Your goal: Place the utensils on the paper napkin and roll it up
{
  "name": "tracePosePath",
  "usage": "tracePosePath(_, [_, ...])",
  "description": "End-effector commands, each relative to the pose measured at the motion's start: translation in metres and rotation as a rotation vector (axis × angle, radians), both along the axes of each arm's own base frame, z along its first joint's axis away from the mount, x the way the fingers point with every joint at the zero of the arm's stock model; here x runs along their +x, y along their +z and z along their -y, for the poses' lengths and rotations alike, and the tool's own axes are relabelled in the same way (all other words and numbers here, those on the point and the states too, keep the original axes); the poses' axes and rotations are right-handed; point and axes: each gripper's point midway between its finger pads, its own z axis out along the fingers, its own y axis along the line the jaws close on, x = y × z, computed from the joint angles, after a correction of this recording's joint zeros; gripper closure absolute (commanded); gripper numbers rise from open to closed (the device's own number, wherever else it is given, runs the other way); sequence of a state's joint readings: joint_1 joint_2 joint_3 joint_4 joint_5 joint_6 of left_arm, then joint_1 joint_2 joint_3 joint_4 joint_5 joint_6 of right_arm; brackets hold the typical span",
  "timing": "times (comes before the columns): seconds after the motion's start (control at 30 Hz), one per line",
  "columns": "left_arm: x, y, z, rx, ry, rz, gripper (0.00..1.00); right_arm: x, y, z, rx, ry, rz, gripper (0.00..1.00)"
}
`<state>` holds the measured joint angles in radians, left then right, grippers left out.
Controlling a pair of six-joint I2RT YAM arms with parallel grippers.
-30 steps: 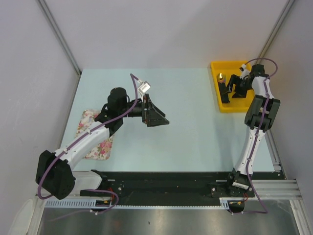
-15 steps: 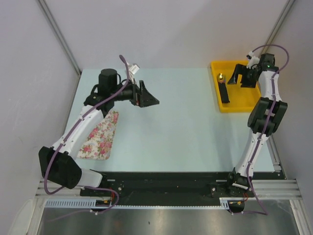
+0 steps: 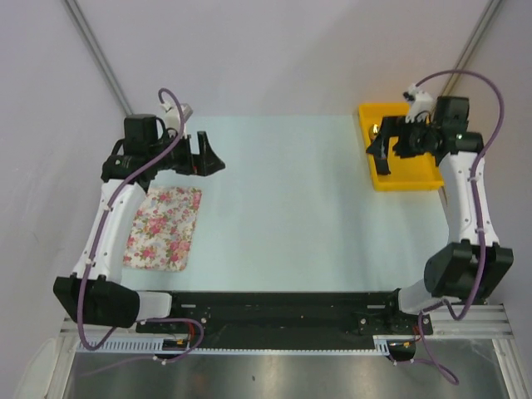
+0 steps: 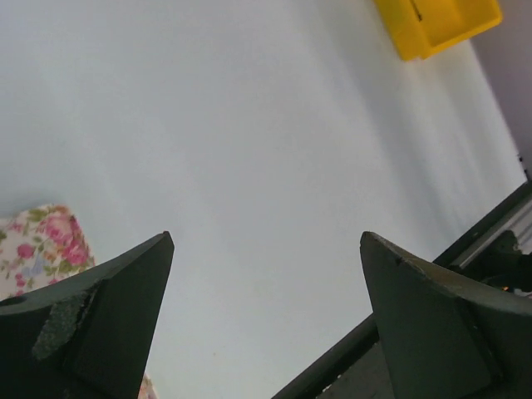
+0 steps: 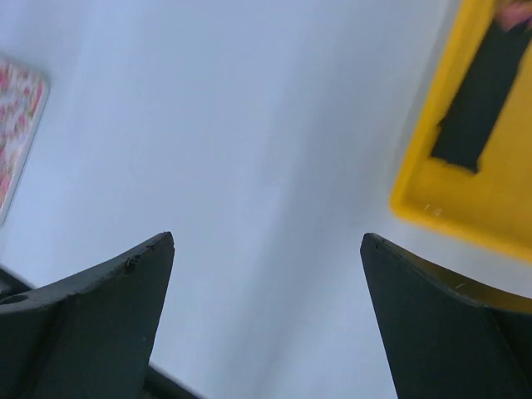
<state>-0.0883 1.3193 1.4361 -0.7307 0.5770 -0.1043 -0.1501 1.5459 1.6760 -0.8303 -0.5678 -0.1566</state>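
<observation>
A dark, slender bundle point(image 5: 478, 100) with a bright end lies in the yellow tray point(image 5: 465, 199). I cannot tell the utensils from the black napkin within it. In the top view only a gold glint point(image 3: 376, 127) and the bundle's black end show past my right gripper point(image 3: 378, 141), which hovers open and empty over the tray's left edge point(image 3: 416, 170). In its wrist view the right gripper point(image 5: 268, 238) has wide jaws over bare table. My left gripper point(image 3: 206, 158) is open and empty at the far left, above the table. Its wrist view point(image 4: 266, 241) also shows wide jaws.
A pink-and-white floral cloth mat point(image 3: 164, 226) lies at the left front, and its corner shows in the left wrist view point(image 4: 41, 237). The yellow tray sits far off in that view point(image 4: 436, 25). A black rail point(image 4: 374, 349) runs along the table's near edge.
My left arm has swung back from the table's middle to the far left, uncovering the floral mat. My right gripper has risen from inside the tray to hover above it.
</observation>
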Motion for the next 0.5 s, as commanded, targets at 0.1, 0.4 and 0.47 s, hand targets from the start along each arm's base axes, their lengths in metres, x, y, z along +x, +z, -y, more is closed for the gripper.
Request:
tracePosePath(0.1, [-0.052,-0.041,-0.044,0.248,0.067,0.009,0.00,-0.082,-0.053,-0.029,-0.018,0.018,-0.105,0.00])
tracePosePath(0.4, [-0.074,-0.087,-0.073,0.381,0.150,-0.003,0.00,-0.133,-0.081,-0.016,-0.030,0.009,-0.191,0.00])
tracePosePath(0.47, [-0.077,-0.089,-0.076,0.392,0.159,0.005,0.00,-0.139,-0.086,-0.014,-0.028,0.003,-0.208,0.00])
